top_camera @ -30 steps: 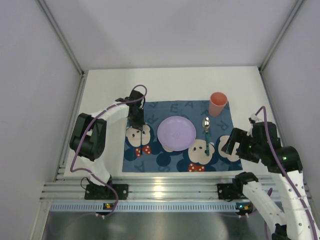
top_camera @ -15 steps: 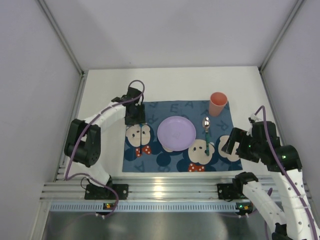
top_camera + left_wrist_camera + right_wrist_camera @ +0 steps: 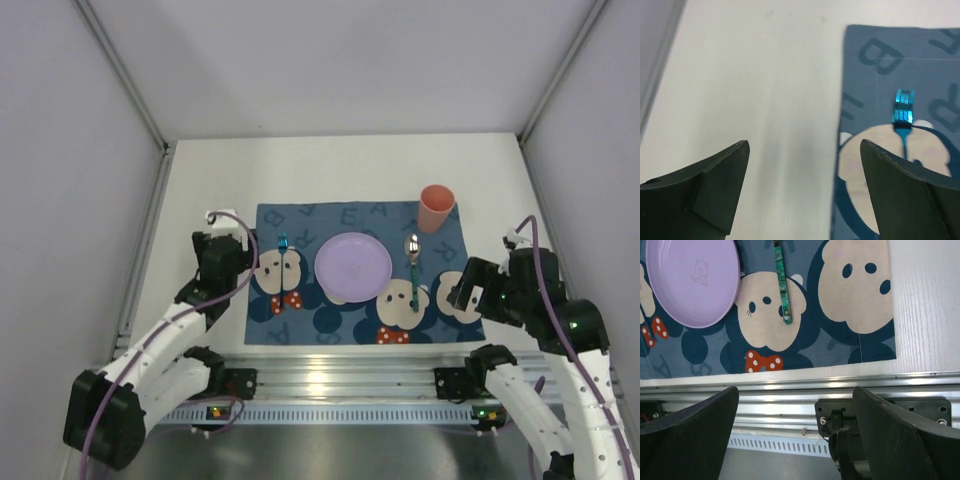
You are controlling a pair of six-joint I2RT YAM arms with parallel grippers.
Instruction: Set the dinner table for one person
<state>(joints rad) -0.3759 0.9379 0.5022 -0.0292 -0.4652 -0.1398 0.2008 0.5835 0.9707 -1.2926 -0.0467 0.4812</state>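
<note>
Fingers of the left gripper (image 3: 803, 160) are spread wide apart, with nothing between them. Right under them is the big, flat, white dinner table (image 3: 755, 75). Just ahead of this gripper and a bit to its right lies a small shiny blue fork (image 3: 903, 107). The fork rests on a blue placemat with cartoon mice (image 3: 875, 55). The mat's left edge runs up between the two fingers. The gripper and the fork are apart.

The right gripper (image 3: 795, 405) is spread wide too and holds nothing. It hangs close to the silver metal rail (image 3: 790, 390) at the near edge of the table. Ahead of it, on the same mat, lies a spoon with a green patterned handle (image 3: 782, 282). To the left of the spoon sits a round purple plate (image 3: 692, 280), close by but not touching it. Far ahead of this gripper, at the mat's back corner, an orange-pink cup (image 3: 436, 208) stands upright.
</note>
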